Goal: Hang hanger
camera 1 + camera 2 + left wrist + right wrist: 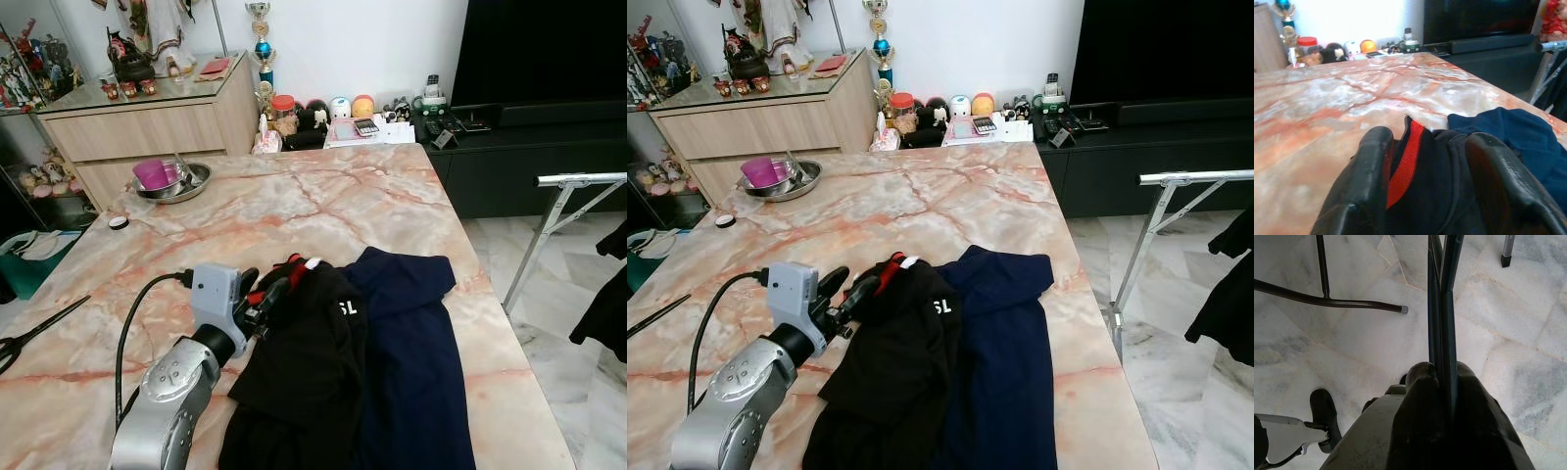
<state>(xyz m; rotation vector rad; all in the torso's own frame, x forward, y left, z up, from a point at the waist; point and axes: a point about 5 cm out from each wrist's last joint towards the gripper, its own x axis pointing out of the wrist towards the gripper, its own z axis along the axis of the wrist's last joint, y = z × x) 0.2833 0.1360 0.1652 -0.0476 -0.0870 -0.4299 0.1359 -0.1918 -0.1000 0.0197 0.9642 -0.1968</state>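
In right claw (1442, 377): hanger (1442, 293).

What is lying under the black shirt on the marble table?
The black shirt overlaps the left part of a navy shirt, and marble table lies beneath. The left gripper is open around its collar. Anything else beneath is covered by the cloth.

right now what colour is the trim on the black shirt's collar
Red, on the black shirt collar trim; it shows best in the left wrist view.

Hidden and cropped
The black shirt (304, 362) and navy shirt (416, 362) are running off the picture's lower edge; scissors (29, 333) are showing partly.
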